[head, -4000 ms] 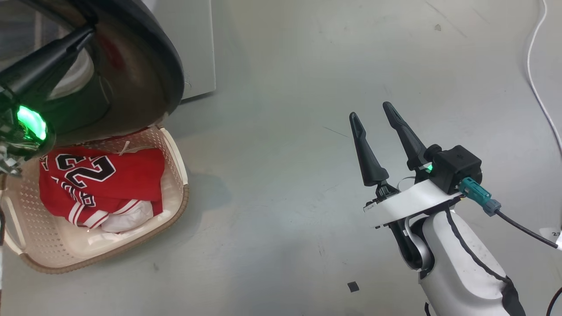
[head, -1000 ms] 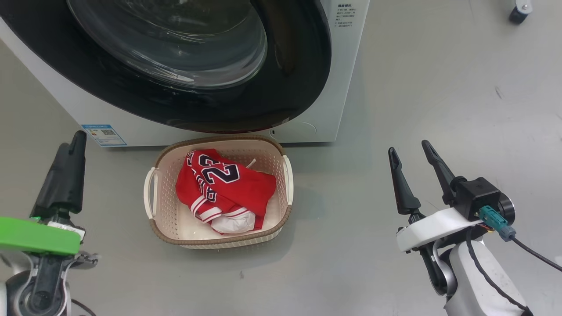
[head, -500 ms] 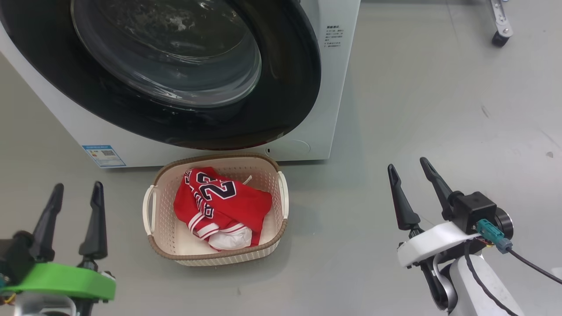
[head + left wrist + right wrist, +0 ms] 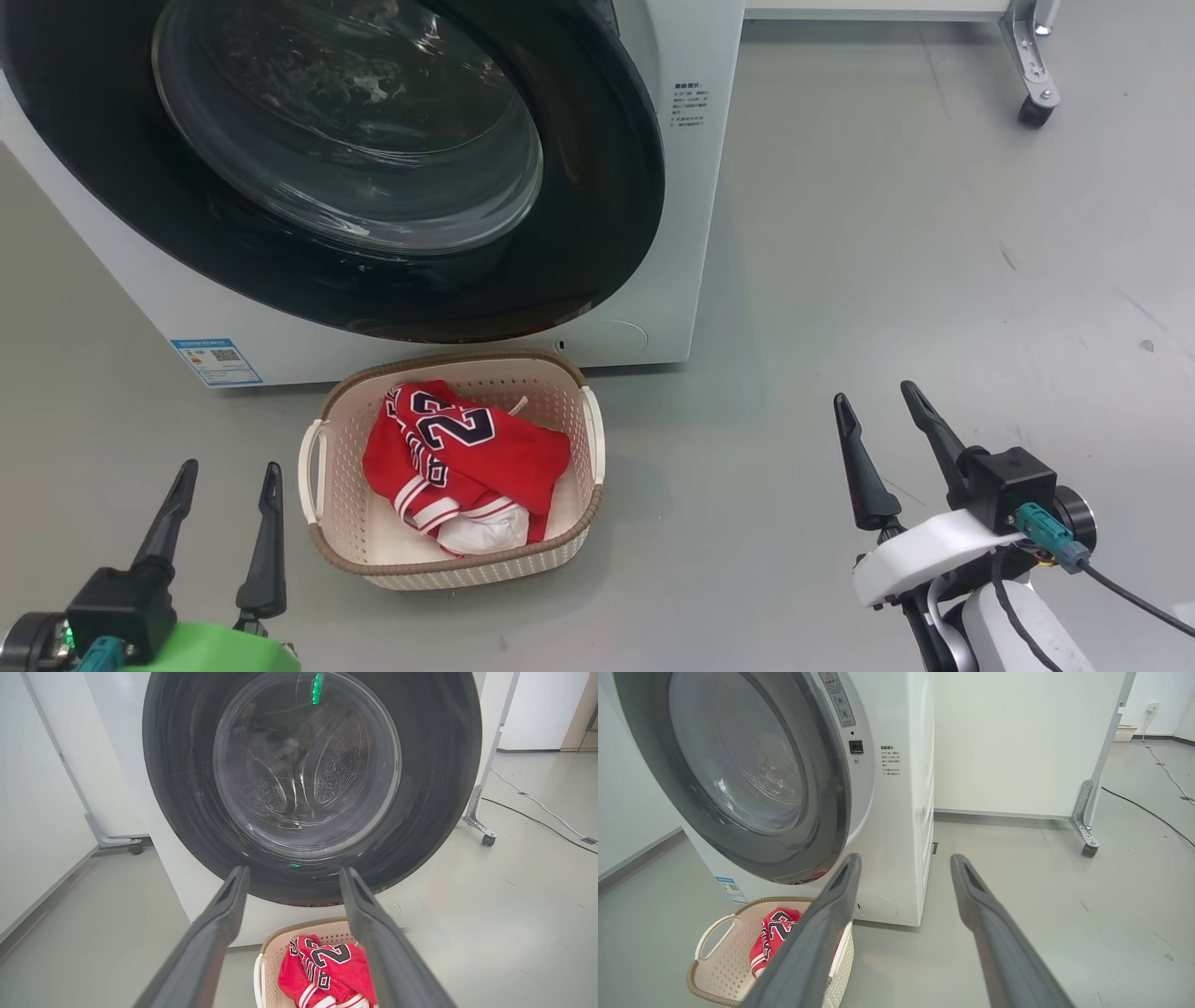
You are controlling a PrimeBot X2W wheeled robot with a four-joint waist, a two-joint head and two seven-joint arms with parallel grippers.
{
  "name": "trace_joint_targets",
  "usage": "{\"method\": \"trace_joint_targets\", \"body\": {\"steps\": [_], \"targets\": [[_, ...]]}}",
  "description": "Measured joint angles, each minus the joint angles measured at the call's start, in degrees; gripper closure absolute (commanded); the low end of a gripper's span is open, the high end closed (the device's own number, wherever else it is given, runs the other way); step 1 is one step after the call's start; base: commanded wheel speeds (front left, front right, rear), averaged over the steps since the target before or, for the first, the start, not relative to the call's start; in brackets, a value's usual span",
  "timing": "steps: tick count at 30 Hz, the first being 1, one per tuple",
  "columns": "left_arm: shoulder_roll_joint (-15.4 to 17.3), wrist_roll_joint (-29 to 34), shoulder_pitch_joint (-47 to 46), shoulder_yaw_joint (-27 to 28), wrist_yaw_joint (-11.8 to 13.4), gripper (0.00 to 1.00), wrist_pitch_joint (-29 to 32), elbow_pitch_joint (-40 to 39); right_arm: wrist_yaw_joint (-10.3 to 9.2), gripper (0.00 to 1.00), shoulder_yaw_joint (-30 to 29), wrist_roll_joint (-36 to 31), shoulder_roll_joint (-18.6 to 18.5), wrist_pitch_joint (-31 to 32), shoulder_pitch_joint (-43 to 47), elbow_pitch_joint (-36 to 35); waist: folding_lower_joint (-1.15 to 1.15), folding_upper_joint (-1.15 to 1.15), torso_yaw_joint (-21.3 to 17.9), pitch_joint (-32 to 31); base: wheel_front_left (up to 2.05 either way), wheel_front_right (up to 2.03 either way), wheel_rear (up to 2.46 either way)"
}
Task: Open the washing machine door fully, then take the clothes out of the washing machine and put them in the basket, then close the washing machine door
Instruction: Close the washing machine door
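Observation:
The white washing machine (image 4: 691, 187) (image 4: 896, 812) stands at the top of the head view. Its black-rimmed round door (image 4: 597, 187) (image 4: 434, 765) (image 4: 826, 793) stands ajar, glass bowl (image 4: 345, 121) at its centre. On the floor just in front sits the cream basket (image 4: 322, 537) (image 4: 271, 952) (image 4: 710, 970). Red clothes (image 4: 476, 448) (image 4: 336, 970) (image 4: 773, 933) lie in it, with the number 23 jersey on top. My left gripper (image 4: 229, 476) (image 4: 294, 877) is open and empty, low and left of the basket. My right gripper (image 4: 878, 397) (image 4: 906, 858) is open and empty, well right of it.
A white panel on a castor foot (image 4: 1032, 107) (image 4: 1087, 847) stands right of the machine, another castor (image 4: 135, 848) to its left. Cables (image 4: 537, 805) (image 4: 1148, 812) run across the grey floor at the far right.
The head camera has kept tilting up, so the machine and basket sit lower in the picture. My left gripper has dropped lower and turned, with both open fingers now showing.

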Motion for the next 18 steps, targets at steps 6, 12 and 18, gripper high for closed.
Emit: {"method": "trace_joint_targets", "body": {"steps": [6, 12, 18], "targets": [[-1.30, 0.40, 0.04, -0.59, 1.74, 0.00, -0.89, 1.59, -0.01, 0.00, 0.00, -0.35, 0.02, 0.00, 0.40, 0.00, 0.00, 0.00, 0.09, -0.27, 0.00, 0.00, 0.00], [-2.12, 0.47, 0.05, -0.54, 2.24, 0.00, -1.40, 2.37, -0.02, 0.00, 0.00, -0.42, 0.08, 0.00, 0.58, -0.01, 0.00, 0.00, 0.15, -0.34, 0.00, 0.00, 0.00], [-2.69, 0.49, 0.05, -0.35, 2.78, 0.00, -1.98, 3.24, -0.03, 0.00, -0.01, -0.42, 0.11, 0.00, 0.66, -0.03, 0.00, 0.00, 0.25, -0.36, 0.00, 0.00, 0.00]]}}
